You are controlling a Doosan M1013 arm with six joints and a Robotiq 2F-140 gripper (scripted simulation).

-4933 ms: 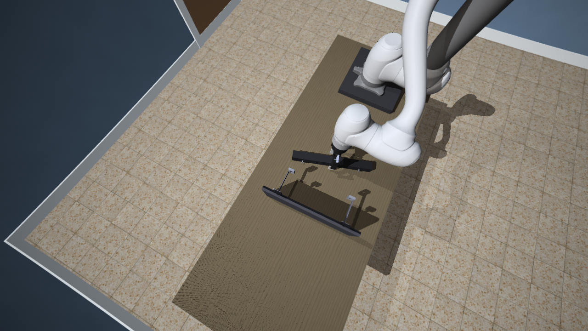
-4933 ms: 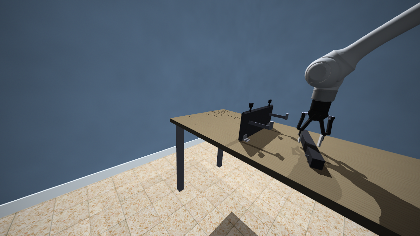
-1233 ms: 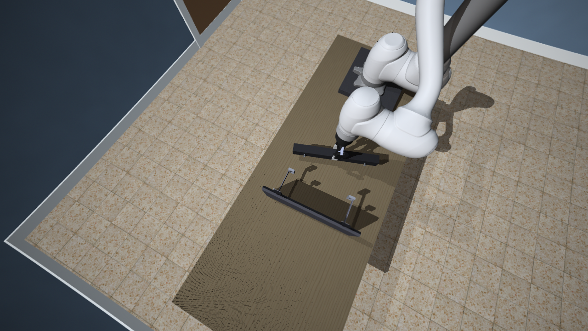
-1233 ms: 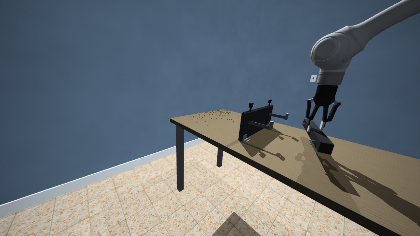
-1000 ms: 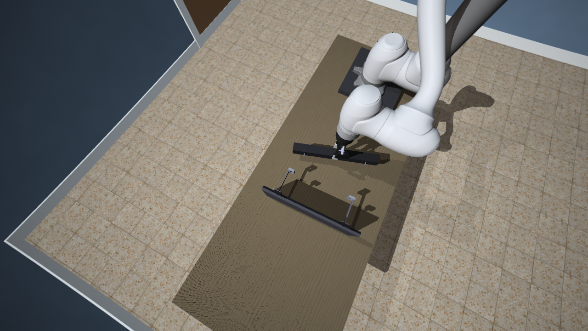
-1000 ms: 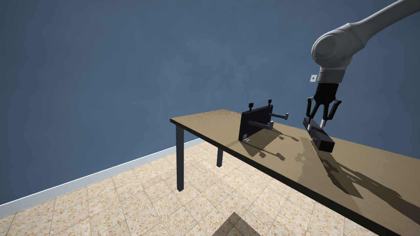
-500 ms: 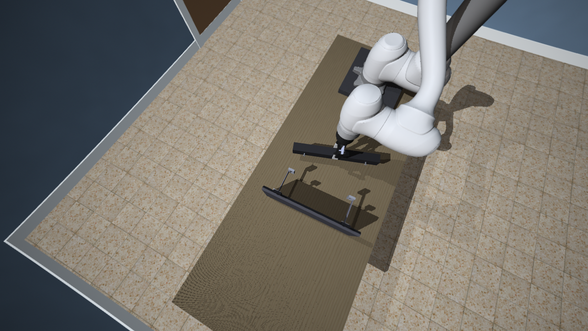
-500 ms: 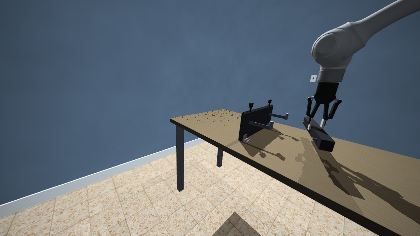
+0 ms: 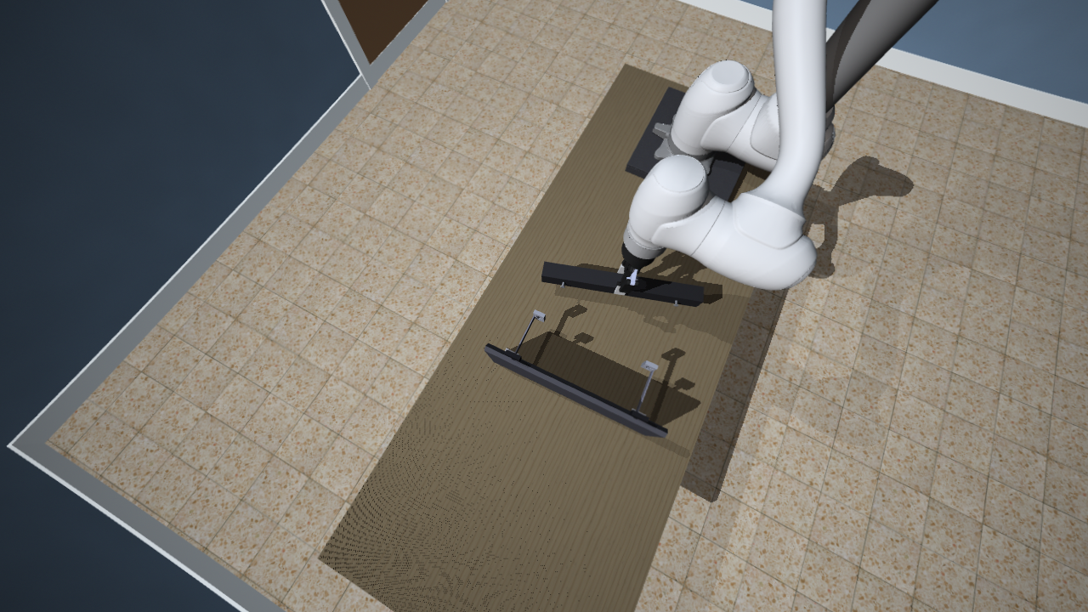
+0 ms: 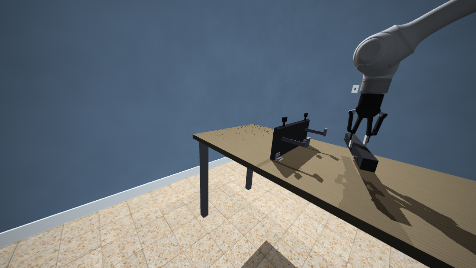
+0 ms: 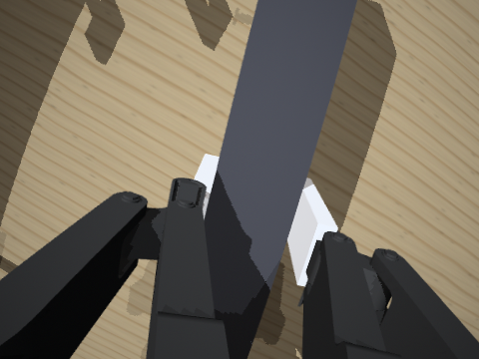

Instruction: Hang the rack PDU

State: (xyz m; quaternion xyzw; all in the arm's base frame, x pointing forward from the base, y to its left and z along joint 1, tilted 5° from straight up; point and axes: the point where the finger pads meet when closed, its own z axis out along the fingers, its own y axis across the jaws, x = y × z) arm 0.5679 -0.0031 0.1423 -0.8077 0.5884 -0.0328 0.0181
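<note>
The rack PDU (image 9: 619, 280) is a long dark bar. My gripper (image 9: 628, 280) is shut on it near its middle and holds it above the wooden table; it also shows in the side view (image 10: 361, 153) and in the wrist view (image 11: 293, 94), between my white finger pads. In the side view my gripper (image 10: 357, 141) points down, and the PDU's near end hangs lower than its far end. The two keyhole plates (image 9: 538, 314) (image 9: 649, 366) sit on arms that stick out of a dark upright panel (image 9: 571, 393), apart from the PDU. The buttons on the PDU's back are hidden.
The upright panel (image 10: 288, 138) stands across the table's middle, with its two arms (image 10: 316, 131) reaching toward the PDU. My arm's dark base plate (image 9: 684, 144) sits at the table's far end. The table's long edges drop to a tiled floor.
</note>
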